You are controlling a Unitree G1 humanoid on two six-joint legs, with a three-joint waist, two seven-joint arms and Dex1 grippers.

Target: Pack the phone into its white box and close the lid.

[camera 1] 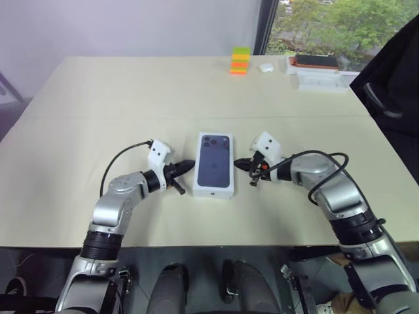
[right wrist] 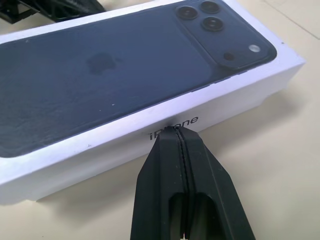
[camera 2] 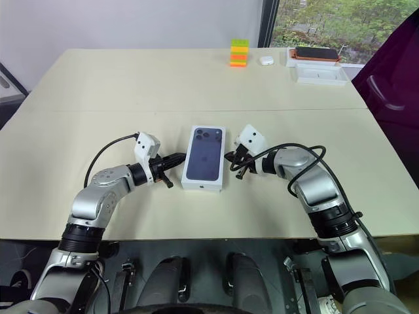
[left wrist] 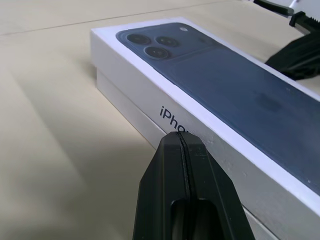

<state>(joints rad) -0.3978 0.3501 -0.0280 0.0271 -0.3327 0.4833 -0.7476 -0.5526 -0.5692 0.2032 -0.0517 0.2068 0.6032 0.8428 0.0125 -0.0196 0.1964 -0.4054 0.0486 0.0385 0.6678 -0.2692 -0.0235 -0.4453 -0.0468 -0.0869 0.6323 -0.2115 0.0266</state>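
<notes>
The lid (camera 1: 215, 160), white with a dark blue phone back and camera lenses printed on top, sits on the white box (left wrist: 124, 102) at the table's middle front. A thin strip of the box shows below the lid's side wall. The phone is hidden. My left gripper (camera 1: 191, 165) is shut, its tip against the lid's left long side at the printed lettering (left wrist: 172, 117). My right gripper (camera 1: 238, 165) is shut too, its tip touching the lid's right long side (right wrist: 175, 122). Neither gripper holds anything.
At the table's far edge stand a stack of coloured blocks (camera 1: 239, 61), a small white earbud case (camera 1: 266, 67) and a dark orange-edged device (camera 1: 315, 61) on a second white box (camera 1: 321, 80). A dark chair (camera 1: 386, 98) stands at the right.
</notes>
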